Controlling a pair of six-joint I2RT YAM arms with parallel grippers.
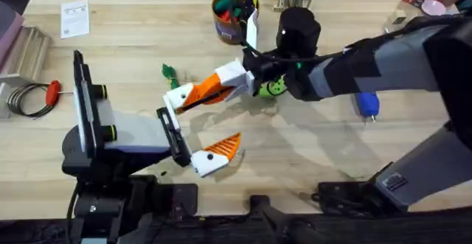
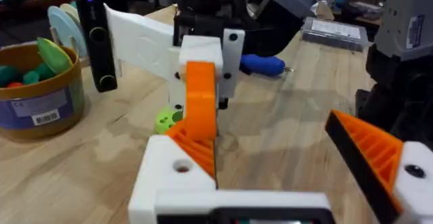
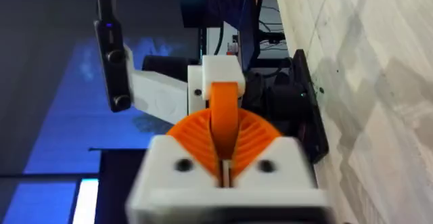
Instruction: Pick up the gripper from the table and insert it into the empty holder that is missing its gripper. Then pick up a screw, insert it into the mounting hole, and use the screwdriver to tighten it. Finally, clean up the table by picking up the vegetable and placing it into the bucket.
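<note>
Wooden table stretches wide and mostly bare on the far side of my left gripper, with plenty of free board toward the left edge. My right arm reaches across from the lower right, and its gripper is clamped shut on the orange ribbed gripper; from the right wrist I see its two pads pressed either side of that piece. My left gripper is spread wide with nothing between its fingers: one finger carries its orange tip, the other is the white holder with the orange piece in it. From the left wrist, the orange piece sits slanted in the holder; I cannot tell how far it is seated.

Just beyond my right gripper sits the bucket, near the table's far edge. The blue screwdriver lies beside my right forearm, well apart from both grippers. A round green disc sits tight under the right wrist. The small dark-green vegetable lies just past the holder, with open wood around it.
</note>
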